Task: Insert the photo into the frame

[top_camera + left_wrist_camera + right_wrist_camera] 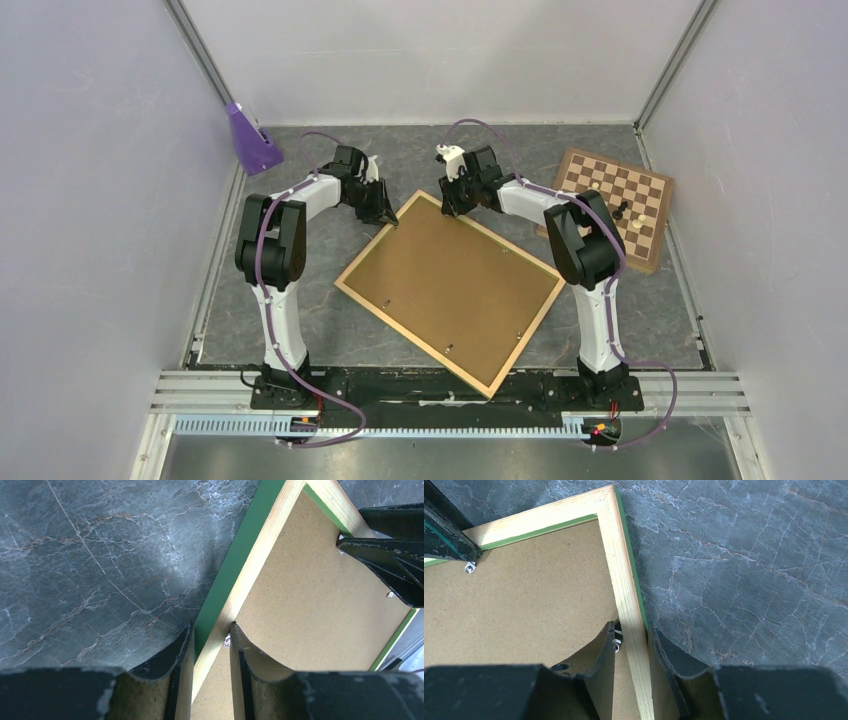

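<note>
Left arm (272, 240) and right arm (585, 240) both stand with elbows high, forearms stretched out and angling in toward the far corner of the frame (624, 580). The left gripper (209, 630) tips down over the frame's far-left rail, a finger on each side, pinched onto it. The right gripper (631, 627) mirrors that on the far-right rail, jaws clamped. Wrists sit close together, flanking that corner.

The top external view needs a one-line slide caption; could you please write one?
Left gripper and right gripper clamp far rails of the frame, back face up, hardboard panel inside.
</note>
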You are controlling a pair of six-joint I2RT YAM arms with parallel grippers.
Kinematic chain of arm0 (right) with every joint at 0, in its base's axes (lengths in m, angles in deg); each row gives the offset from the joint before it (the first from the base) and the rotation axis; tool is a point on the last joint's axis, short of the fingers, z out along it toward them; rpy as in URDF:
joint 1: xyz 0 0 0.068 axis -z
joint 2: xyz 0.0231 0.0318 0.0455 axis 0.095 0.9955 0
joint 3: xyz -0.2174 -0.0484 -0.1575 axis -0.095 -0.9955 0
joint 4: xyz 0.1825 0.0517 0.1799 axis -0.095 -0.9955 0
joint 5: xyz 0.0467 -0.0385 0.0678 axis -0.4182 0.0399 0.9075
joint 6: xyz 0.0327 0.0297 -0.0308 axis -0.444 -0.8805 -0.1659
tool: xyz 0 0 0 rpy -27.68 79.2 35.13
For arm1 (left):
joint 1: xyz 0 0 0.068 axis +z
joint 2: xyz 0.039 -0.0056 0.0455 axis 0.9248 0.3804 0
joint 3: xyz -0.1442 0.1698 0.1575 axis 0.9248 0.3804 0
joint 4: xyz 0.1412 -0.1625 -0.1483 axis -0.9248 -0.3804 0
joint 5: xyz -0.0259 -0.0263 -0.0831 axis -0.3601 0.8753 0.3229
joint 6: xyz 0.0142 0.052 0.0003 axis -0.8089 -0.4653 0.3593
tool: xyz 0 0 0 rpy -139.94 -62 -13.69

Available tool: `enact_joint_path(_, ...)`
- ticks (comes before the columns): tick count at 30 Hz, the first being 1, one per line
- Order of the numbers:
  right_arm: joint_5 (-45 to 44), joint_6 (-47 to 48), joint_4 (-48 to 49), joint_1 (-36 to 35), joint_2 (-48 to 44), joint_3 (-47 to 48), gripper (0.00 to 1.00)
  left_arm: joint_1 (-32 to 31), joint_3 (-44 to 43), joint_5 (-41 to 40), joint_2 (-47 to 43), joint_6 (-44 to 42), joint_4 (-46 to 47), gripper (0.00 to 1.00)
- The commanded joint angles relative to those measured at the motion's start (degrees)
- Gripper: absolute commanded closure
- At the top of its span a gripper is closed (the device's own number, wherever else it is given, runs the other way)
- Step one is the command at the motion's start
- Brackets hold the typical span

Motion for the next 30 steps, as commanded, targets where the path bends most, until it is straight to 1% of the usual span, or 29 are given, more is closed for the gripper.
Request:
enact_joint_path(1, -8.9, 1.7, -4.1, 2.0, 0.6, -1.5, 0.92, 0.4, -0.2, -2.6, -0.3, -1.1, -9.7, 0.71)
enact_joint_path(7, -8.4, 1.9, -4.2, 2.0, 0.5, -1.6, 0.92, -1.7, -1.7, -3.5, 0.9, -2.0, -11.1, 0.61)
enact_joint_path(14, -7.9, 1.9, -4.1, 2.0, 0.7, -1.6, 0.92, -2.6, -2.2, -5.3, 1.4, -3.3, -11.6, 0.55)
enact_joint_path(17, -7.5, 1.8, -4.1, 2.0, 1.0, -1.3, 0.92, -3.1, -2.8, -5.7, 1.8, -3.5, -11.5, 0.54)
enact_joint_path(26, -7.2, 1.7, -3.9, 1.9, 1.2, -2.0, 0.92, -3.2, -5.2, -2.2, 4.1, 2.0, -9.7, 0.53)
enact_joint_path(30, -7.1, 1.9, -4.0, 1.9, 1.1, -2.2, 0.92, -3.3, -6.5, -1.7, 5.3, 2.6, -9.7, 0.53)
